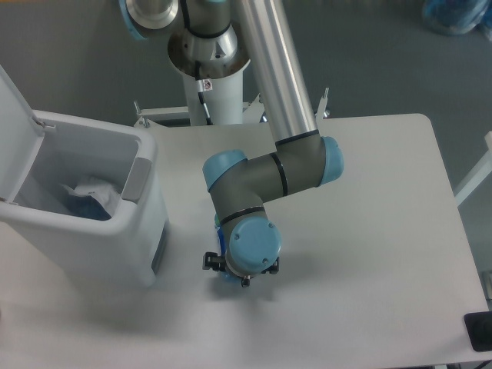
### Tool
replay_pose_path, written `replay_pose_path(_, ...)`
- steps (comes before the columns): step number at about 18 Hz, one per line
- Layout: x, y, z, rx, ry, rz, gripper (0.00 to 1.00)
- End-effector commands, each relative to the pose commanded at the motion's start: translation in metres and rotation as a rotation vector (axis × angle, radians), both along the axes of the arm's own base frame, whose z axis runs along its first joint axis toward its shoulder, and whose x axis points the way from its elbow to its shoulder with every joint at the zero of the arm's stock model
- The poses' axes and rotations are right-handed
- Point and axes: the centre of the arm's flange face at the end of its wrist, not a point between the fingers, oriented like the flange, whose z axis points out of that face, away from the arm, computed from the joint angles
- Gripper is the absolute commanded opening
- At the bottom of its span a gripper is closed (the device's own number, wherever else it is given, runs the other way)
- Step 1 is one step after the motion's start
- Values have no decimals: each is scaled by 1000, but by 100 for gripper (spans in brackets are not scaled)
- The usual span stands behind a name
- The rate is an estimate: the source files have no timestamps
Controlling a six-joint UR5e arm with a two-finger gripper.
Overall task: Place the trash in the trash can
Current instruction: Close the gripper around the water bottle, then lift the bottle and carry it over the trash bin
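Observation:
The trash can (143, 175) stands at the table's left with its flip lid up. A crumpled white wrapper (98, 187) lies inside it, on something blue. The small clear bottle (221, 224) with blue on it lies on the table right of the can, almost wholly hidden under my wrist; only slivers show at the wrist's left edge. My gripper (240, 274) points straight down over the bottle, low to the table. Its black knuckles stick out wide on both sides of the wrist, so it reads as open around the bottle. The fingertips are hidden.
The arm's base pedestal (209, 54) stands behind the table's back edge. A black object (478, 330) sits at the front right corner. A white frame (478, 178) rises past the right edge, and a blue bag (457, 15) lies on the floor at the top right.

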Motion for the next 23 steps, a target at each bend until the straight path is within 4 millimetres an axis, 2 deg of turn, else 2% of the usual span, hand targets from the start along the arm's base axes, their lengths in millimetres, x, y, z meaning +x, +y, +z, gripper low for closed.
replay_pose_path(1,0,0,2,0,0,-1,74)
replay_pose_path(4,-1,1,22,26,17,-2,74)
replay_pose_path(7,-6,2,59,83,55,-5,74)
replay_pose_path(9,-12,2,95,144,88,-3,74)
replay_pose_path(14,-33,10,213,503,190,-3,74)
replay_pose_path(16,-29,8,260,660,239,-9,75)
replay_pose_path(19,-23,-5,325,865,243,-15,75)
replay_pose_path(23,-15,-22,384,1055,219,-23,75)
